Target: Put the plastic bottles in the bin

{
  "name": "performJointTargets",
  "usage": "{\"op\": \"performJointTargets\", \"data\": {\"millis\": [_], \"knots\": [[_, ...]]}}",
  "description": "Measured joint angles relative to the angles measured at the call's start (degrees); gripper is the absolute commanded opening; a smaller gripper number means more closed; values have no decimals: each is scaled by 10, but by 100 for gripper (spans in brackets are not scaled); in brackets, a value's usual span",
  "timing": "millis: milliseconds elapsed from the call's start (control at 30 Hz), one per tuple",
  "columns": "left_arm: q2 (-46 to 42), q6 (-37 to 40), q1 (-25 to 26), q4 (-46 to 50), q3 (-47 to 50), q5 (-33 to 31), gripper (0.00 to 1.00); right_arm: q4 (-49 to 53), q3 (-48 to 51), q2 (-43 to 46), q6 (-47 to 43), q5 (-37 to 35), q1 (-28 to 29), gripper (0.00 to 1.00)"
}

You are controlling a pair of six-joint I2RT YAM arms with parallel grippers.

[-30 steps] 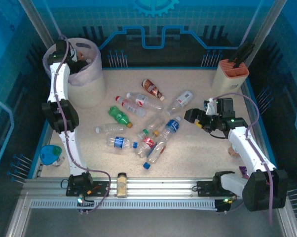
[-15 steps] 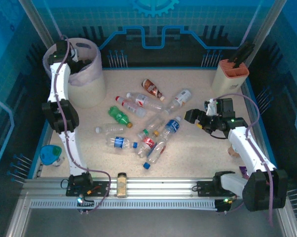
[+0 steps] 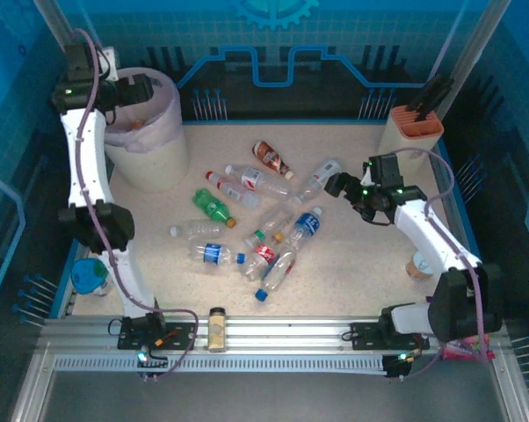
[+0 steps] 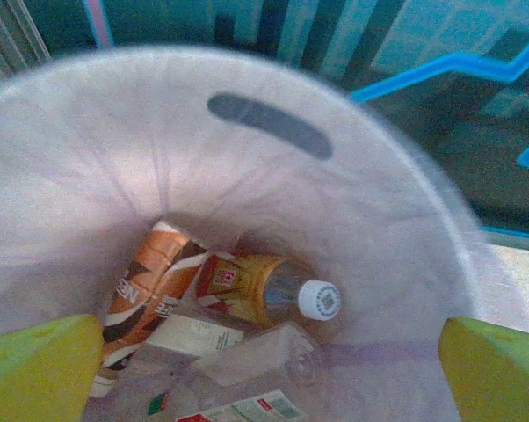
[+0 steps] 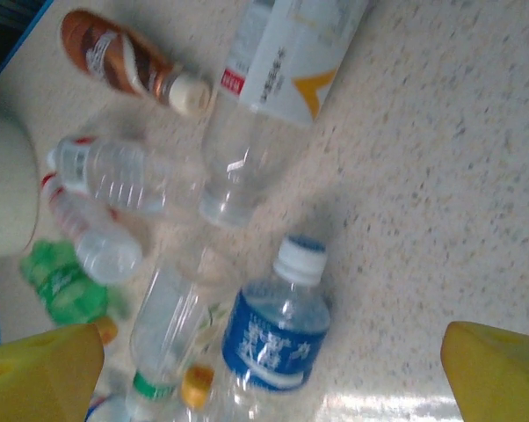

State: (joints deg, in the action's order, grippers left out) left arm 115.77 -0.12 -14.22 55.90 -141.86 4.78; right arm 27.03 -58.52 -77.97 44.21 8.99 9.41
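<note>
Left to right: the left fingers stand wide apart and empty above the mouth of the bin. Inside it a brown bottle lies among others on the lilac liner. Right of the bin, the remaining plastic bottles lie flat and scattered on the table. At the edge of this scatter farthest from the bin, the right fingers hover, likewise wide and empty. We judge the right arm the nearer. The blue-labelled bottle sits centred below the gap of its fingers, its long axis crosswise to the line joining them and its white cap tilted slightly away from the bin
</note>
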Motion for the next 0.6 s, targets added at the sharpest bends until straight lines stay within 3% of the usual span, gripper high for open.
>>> {"op": "performJointTargets", "data": {"millis": [167, 433, 600], "knots": [[-119, 16, 35, -15, 75, -12, 99, -5, -68, -89, 47, -53, 10, 100], [-365, -19, 226, -130, 437, -21, 99, -29, -139, -218, 108, -76, 9, 100], [-449, -97, 289, -205, 643, -23, 99, -40, -187, -275, 124, -87, 5, 100]]}}
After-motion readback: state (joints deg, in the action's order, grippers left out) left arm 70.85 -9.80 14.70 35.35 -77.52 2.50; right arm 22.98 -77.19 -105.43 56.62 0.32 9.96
